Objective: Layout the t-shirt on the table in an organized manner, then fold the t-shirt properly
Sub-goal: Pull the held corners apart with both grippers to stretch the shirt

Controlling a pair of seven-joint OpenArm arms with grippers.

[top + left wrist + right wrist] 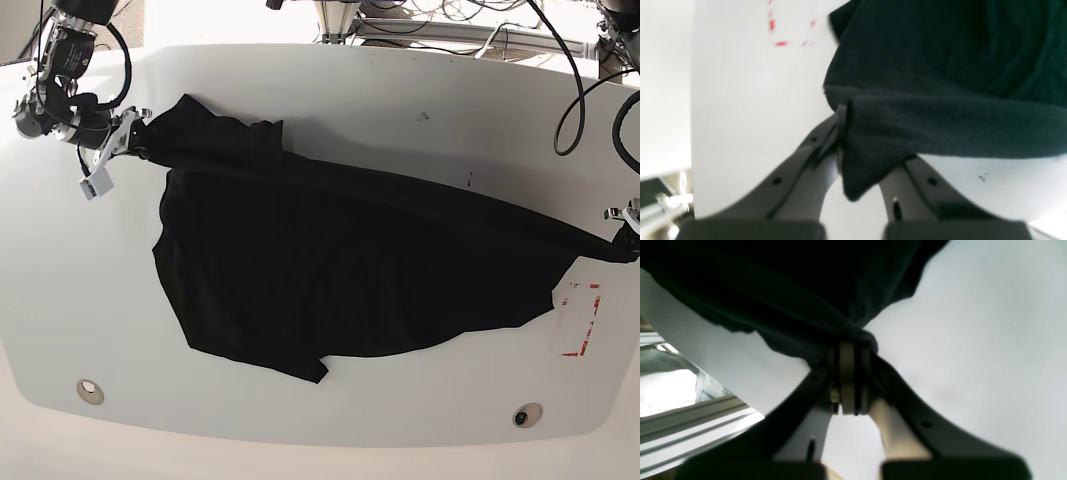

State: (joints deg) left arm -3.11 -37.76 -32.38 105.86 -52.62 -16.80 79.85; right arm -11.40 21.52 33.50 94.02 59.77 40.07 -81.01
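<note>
Black t-shirt (330, 270) stretched in a taut line across the white table (330, 110), its upper edge pulled tight between the two arms while the rest of the cloth drapes flat toward the near edge, a corner of it pointing at the space between the two round metal fittings (91, 391). Left gripper (843, 130) is clamped together on a bunched corner of the cloth at the table's far right in the base view, beside the red-outlined mark (582, 318). Right gripper (850, 350) is pinched tight on the opposite end of the cloth at the upper left, with the fabric gathered into a knot-like wad just at its fingertips.
</note>
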